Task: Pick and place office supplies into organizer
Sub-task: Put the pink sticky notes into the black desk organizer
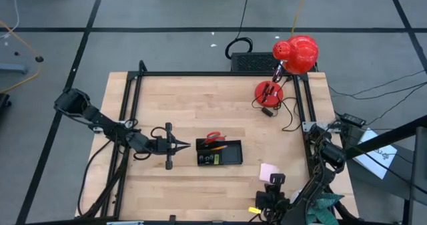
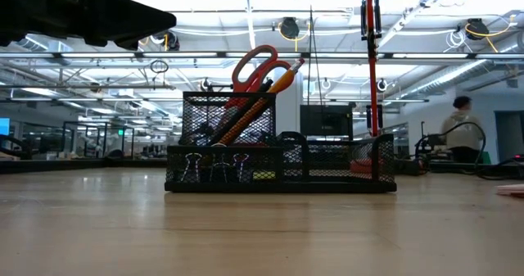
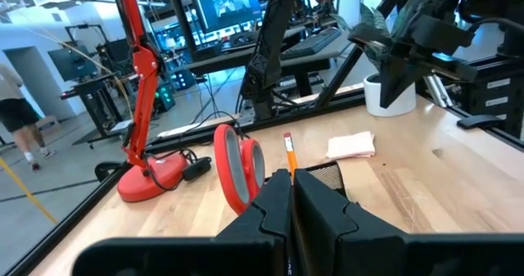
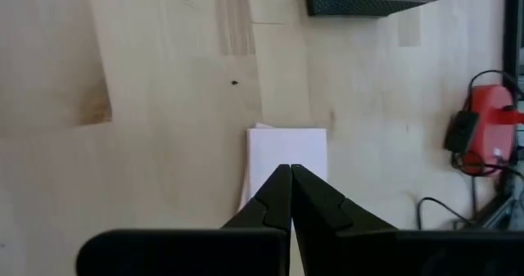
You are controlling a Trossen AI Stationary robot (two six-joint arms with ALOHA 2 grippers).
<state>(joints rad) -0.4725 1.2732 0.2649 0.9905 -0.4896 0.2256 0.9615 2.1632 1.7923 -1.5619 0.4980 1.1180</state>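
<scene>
Now we hover right gripper (image 4: pixel 291 171), fingers together, over pink sticky-note pad (image 1: pixel 269 171) near table's front edge; light, thin, flat — we'd pinch its edge.

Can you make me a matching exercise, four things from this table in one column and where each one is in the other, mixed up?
Things:
1. scissors
2. pink sticky-note pad
3. red desk lamp
4. binder clips

Places:
A. far right corner of the table
B. front compartment of the organizer
C. standing handles-up in the organizer
D. flat on the table under the right gripper

Pairs: 1-C, 2-D, 3-A, 4-B
</scene>
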